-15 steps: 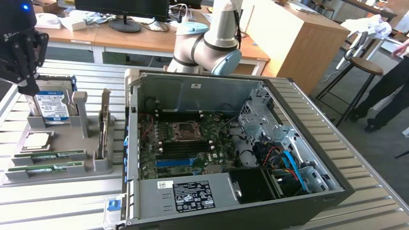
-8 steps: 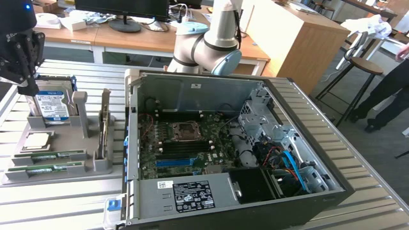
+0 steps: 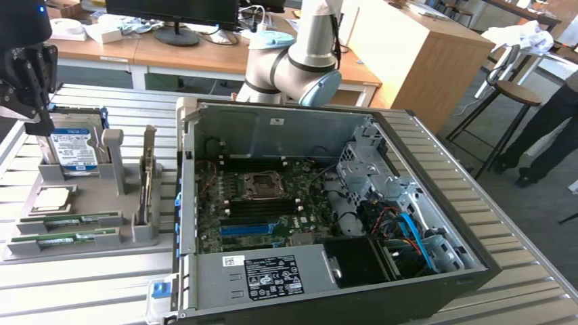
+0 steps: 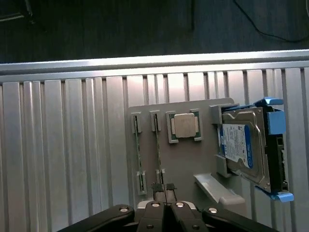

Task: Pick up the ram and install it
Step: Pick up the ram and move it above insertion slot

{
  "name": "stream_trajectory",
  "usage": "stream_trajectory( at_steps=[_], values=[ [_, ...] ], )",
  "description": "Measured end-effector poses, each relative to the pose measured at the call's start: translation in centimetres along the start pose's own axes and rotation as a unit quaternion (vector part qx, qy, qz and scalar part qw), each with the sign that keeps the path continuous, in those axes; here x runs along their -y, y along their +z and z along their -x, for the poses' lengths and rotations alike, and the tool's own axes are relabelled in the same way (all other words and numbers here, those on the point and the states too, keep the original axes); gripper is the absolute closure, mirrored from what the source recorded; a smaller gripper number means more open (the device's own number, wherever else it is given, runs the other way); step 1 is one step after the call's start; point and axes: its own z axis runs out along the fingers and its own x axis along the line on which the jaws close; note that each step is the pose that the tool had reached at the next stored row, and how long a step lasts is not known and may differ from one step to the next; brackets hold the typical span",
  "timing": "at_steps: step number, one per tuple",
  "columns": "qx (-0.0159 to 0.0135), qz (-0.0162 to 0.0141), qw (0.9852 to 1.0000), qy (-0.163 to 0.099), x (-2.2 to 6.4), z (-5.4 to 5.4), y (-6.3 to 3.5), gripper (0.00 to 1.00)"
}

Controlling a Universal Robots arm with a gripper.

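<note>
1. The pincer (image 3: 36, 122) (image 4: 164, 187) is pressed together and empty. It hangs at the upper left of the exterior view, over the drive (image 3: 72, 149) end of the tray (image 3: 27, 252).
2. The ram (image 3: 72, 220) (image 4: 158, 150) stands on edge in its tray slot at the lower left of the exterior view, beside the CPU (image 3: 53, 198). It is well apart from the pincer and lower in the frame.
3. Its long axis runs across the exterior view. In the wrist view it points straight at the pincer tips.
4. A spare stick (image 3: 63, 238) (image 4: 136, 150) lies parallel, just beside it.
5. The tray sits flat on a ribbed metal table (image 3: 91, 288).
6. An upright card (image 3: 147, 176) stands near the ram's end on the exterior view's right, so room there is judged tight. Above the ram it is open.
</note>
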Motion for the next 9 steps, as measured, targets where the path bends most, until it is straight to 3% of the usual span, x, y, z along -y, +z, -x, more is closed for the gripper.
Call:
stream_trajectory(
  at_steps=[4,9],
  values=[
    [-0.0008,0.0006,0.9997,-0.022,0.0,0.0,0.03,0.9],
    [-0.0009,0.0006,0.9997,-0.025,0.0,0.0,0.03,0.9]
  ],
)
